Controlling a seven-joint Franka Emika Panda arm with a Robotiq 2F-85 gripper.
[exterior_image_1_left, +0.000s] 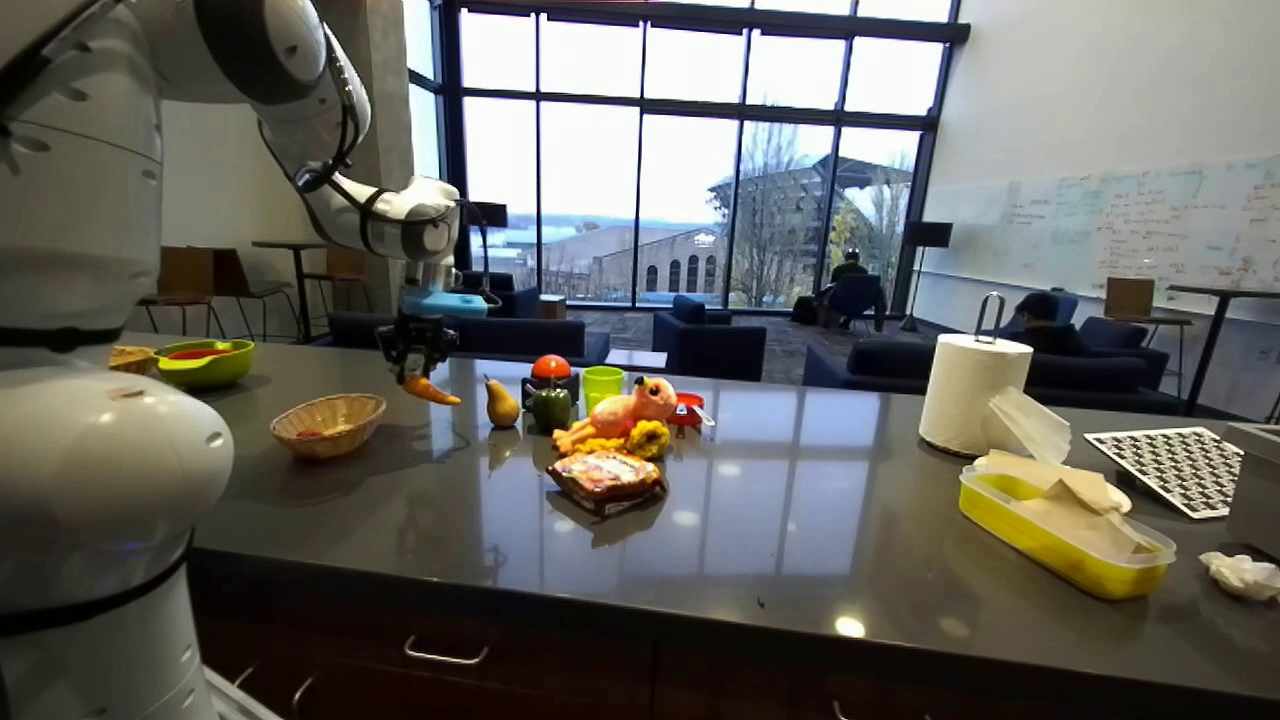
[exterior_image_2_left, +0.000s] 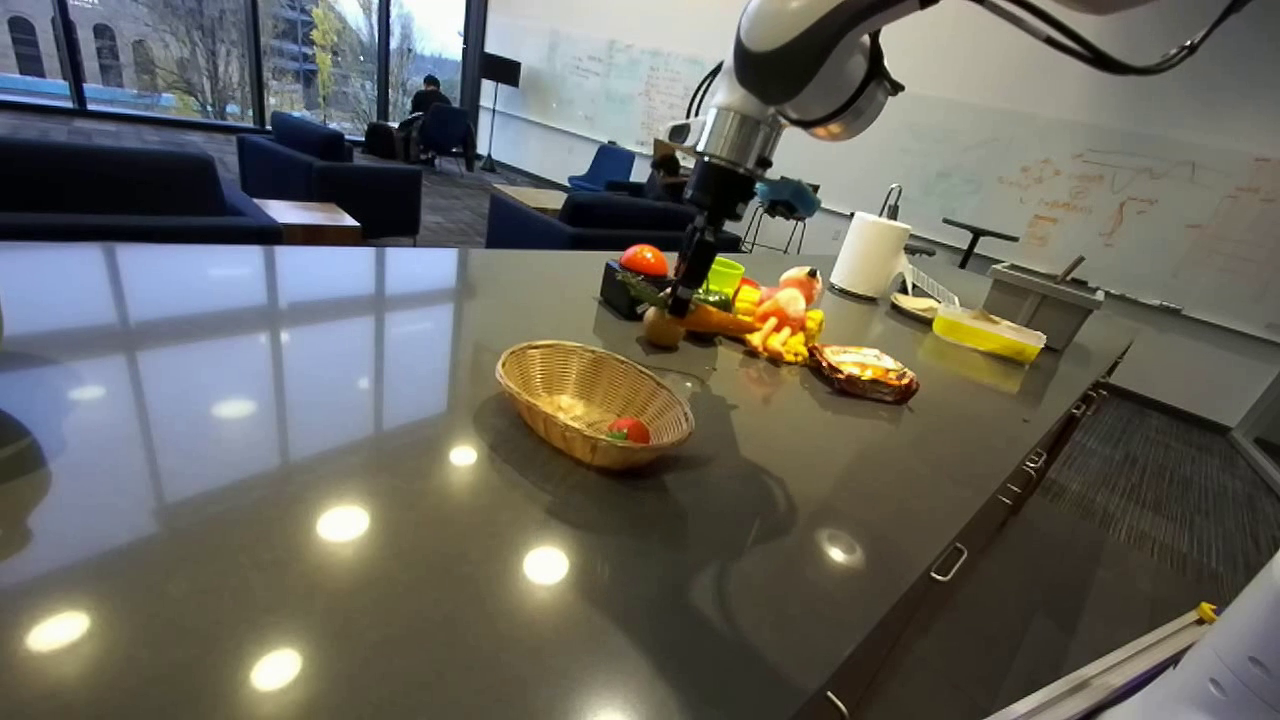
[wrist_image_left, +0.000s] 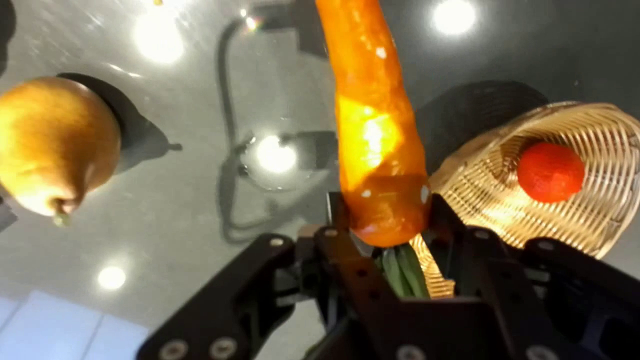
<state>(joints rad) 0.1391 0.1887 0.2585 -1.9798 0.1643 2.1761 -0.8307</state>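
Observation:
My gripper (wrist_image_left: 386, 212) is shut on an orange toy carrot (wrist_image_left: 372, 115), gripping it by its thick end. The carrot's green leaves (wrist_image_left: 404, 272) reach back between the fingers. In both exterior views the carrot (exterior_image_1_left: 432, 391) hangs above the dark counter, its orange body pointing away from the fingertips. A wicker basket (exterior_image_2_left: 550, 425) with a red fruit (exterior_image_2_left: 629, 430) in it sits close by; in the wrist view the basket (wrist_image_left: 612, 215) lies to the right of the carrot. A yellow-brown pear (wrist_image_left: 55, 140) stands on the left there, apart from the gripper.
Beyond the pear are a green pepper (exterior_image_1_left: 551, 410), a lime cup (exterior_image_1_left: 602, 384), a red-orange ball-shaped item (exterior_image_1_left: 551, 367) and a pink plush bird (exterior_image_1_left: 625, 410). A snack packet (exterior_image_1_left: 607, 480) lies nearer the edge. Paper towels (exterior_image_1_left: 970, 390) and a yellow container (exterior_image_1_left: 1060, 540) stand farther off.

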